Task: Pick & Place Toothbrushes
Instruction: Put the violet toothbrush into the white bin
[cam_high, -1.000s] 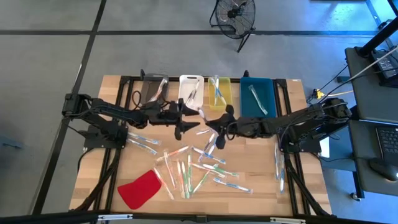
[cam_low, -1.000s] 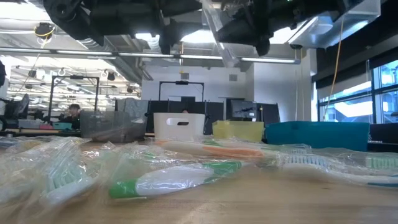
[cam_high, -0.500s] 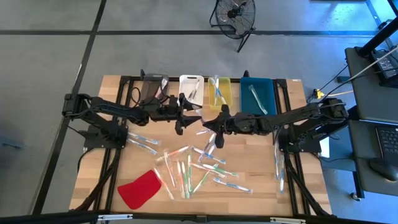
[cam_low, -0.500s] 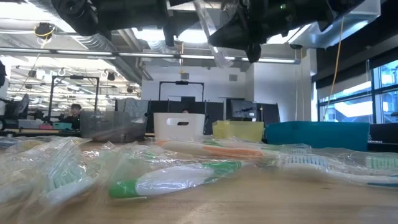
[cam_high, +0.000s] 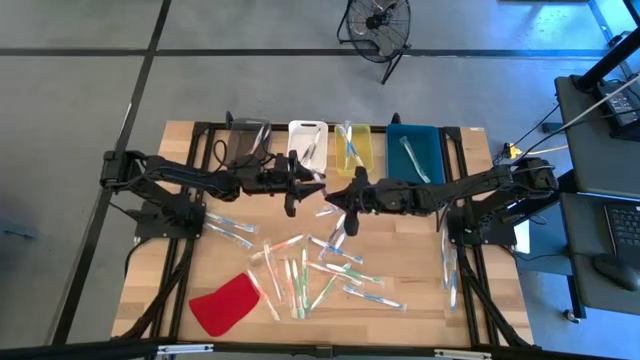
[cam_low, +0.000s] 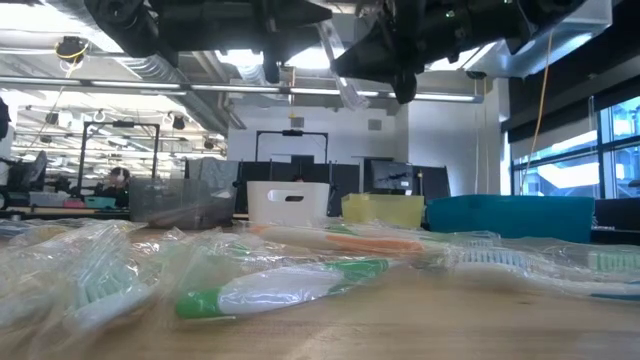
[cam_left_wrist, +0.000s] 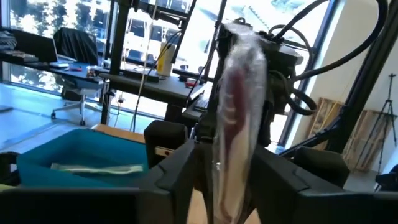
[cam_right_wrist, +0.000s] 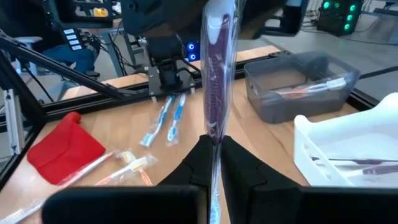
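Note:
High over the middle of the table, a toothbrush (cam_low: 340, 70) in a clear wrapper, with a dark red-purple handle, is held between both grippers. My right gripper (cam_right_wrist: 216, 149) is shut on it from the table's right. My left gripper (cam_left_wrist: 227, 168) faces it from the left with its fingers closed in on the same brush (cam_left_wrist: 239, 81). In the high view the two grippers, left (cam_high: 303, 187) and right (cam_high: 342, 195), almost meet. Several more wrapped toothbrushes (cam_high: 305, 270) lie loose on the wooden table below. My left gripper has the wrapped toothbrush (cam_left_wrist: 231, 155) between its two fingers (cam_left_wrist: 180, 168), which come level from the table's left and lie across it. The brush is clear of the table. My right gripper pinches the wrapped brush (cam_right_wrist: 214, 140) between its two fingers (cam_right_wrist: 239, 165), coming almost level from the table's right. The brush sticks up out of the hold, tilted, well above the table.
Four bins stand along the far edge: grey (cam_high: 245, 145), white (cam_high: 307, 145), yellow (cam_high: 353, 148) and teal (cam_high: 415, 155), each holding brushes. A flat red piece (cam_high: 225, 303) lies at the near left. More brushes lie at the left (cam_high: 228, 230) and right (cam_high: 450, 270).
My left gripper's fingers have closed in from wide open onto the toothbrush that my right gripper holds up. The brush stays in the air between the two arms.

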